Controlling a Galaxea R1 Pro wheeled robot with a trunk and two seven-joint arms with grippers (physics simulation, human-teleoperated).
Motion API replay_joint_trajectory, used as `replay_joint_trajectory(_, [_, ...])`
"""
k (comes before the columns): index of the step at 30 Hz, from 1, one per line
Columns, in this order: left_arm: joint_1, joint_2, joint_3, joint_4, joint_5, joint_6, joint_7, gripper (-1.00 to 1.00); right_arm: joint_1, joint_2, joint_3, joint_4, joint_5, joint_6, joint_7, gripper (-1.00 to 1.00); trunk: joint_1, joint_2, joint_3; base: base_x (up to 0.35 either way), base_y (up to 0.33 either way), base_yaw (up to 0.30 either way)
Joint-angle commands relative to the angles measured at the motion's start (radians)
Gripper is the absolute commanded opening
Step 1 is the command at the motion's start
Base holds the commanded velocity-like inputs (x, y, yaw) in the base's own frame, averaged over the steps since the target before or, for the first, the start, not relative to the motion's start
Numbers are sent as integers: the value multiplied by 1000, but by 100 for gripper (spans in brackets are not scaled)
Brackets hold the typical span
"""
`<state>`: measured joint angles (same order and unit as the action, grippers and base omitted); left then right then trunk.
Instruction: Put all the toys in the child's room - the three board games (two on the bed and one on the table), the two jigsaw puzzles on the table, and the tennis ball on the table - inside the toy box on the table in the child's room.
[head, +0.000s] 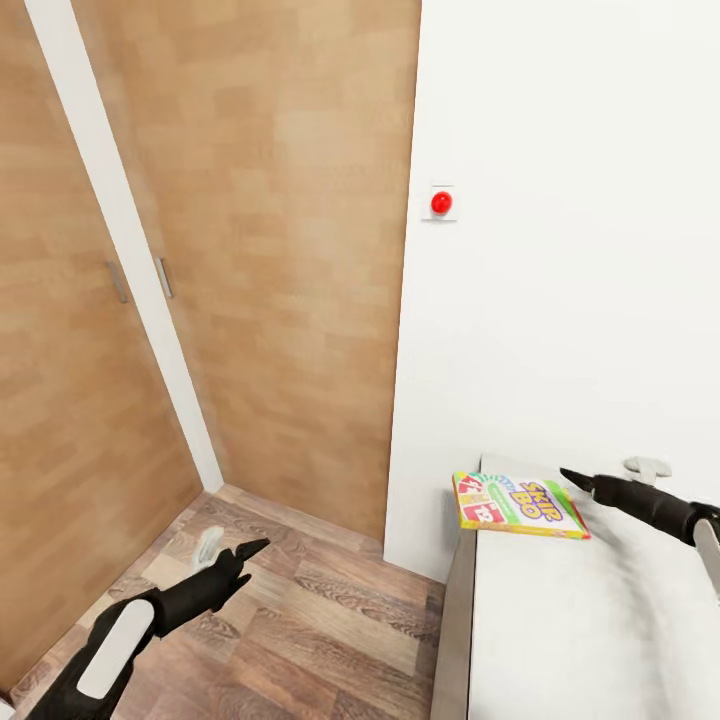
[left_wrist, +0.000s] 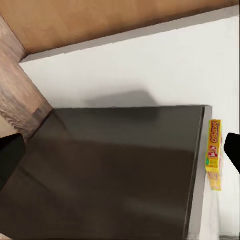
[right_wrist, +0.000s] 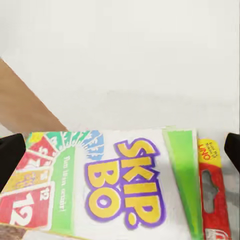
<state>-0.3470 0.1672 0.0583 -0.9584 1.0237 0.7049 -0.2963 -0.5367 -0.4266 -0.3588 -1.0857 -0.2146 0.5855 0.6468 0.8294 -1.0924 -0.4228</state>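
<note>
A colourful Skip-Bo board game (head: 520, 504) lies flat on the white bed (head: 590, 620), at the corner nearest the wall. Close up in the right wrist view, the Skip-Bo box (right_wrist: 120, 185) has a red UNO box (right_wrist: 212, 200) showing along one side. My right gripper (head: 577, 480) hovers open just above the game's far edge, its dark fingertips (right_wrist: 11, 159) wide apart and holding nothing. Over the wooden floor beside the bed, my left gripper (head: 250, 548) is open and empty. Its wrist view shows the bed's dark side panel (left_wrist: 115, 175) and the game's yellow edge (left_wrist: 214, 154).
Tall wooden wardrobe doors (head: 250, 250) with metal handles fill the left and the back. A white wall (head: 570, 250) with a red round button (head: 441, 203) rises behind the bed. A small pale grey part of my right gripper shows over the bed near the wall. Wood floor (head: 320, 610) lies between wardrobe and bed.
</note>
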Motion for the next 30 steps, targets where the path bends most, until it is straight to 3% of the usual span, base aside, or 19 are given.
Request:
replay_joint_trajectory(1, [-2,8,-34,-21,0,-1,-20,100,196,42,-54,-388,-6,109,5,100,0,-1,-1,0,0,20])
replay_joint_trajectory(2, [-2,6,-37,-17,-1,-3,-20,100,225,47,-68,-438,-6,119,3,100,0,-1,-1,0,0,28])
replay_joint_trajectory(3, [-1,3,-43,12,-2,-25,-27,100,273,63,-171,-521,-6,147,1,100,0,-1,-1,0,0,-238])
replay_joint_trajectory(10, [-1,4,-41,22,0,-35,-30,100,277,63,-189,-529,-6,154,3,100,0,-1,-2,0,119,-282])
replay_joint_trajectory(14, [-7,7,-35,57,6,-35,-29,100,277,58,-228,-530,-7,158,4,100,0,-1,-3,0,318,-298])
replay_joint_trajectory(16, [-40,5,-35,96,5,-35,-30,100,276,57,-230,-530,-7,158,4,100,0,-1,-4,29,336,-298])
replay_joint_trajectory(17, [-84,2,-38,144,4,-35,-31,100,276,57,-230,-530,-7,158,4,100,0,-1,-4,86,336,-298])
replay_joint_trajectory(20, [-219,-35,-54,320,0,-39,-71,100,274,54,-233,-530,-8,161,5,100,0,-1,-5,128,334,-298])
replay_joint_trajectory(22, [-255,-49,-79,366,-9,-49,-114,100,273,53,-244,-530,-8,171,5,100,0,-1,-6,135,330,-298])
replay_joint_trajectory(27, [-283,-63,-120,403,-24,-86,-163,100,274,54,-262,-530,-8,187,5,100,0,-1,-8,116,217,-297])
replay_joint_trajectory(30, [-290,-91,-132,410,-27,-100,-174,100,276,55,-266,-530,-8,190,5,100,0,-1,-9,37,65,-296])
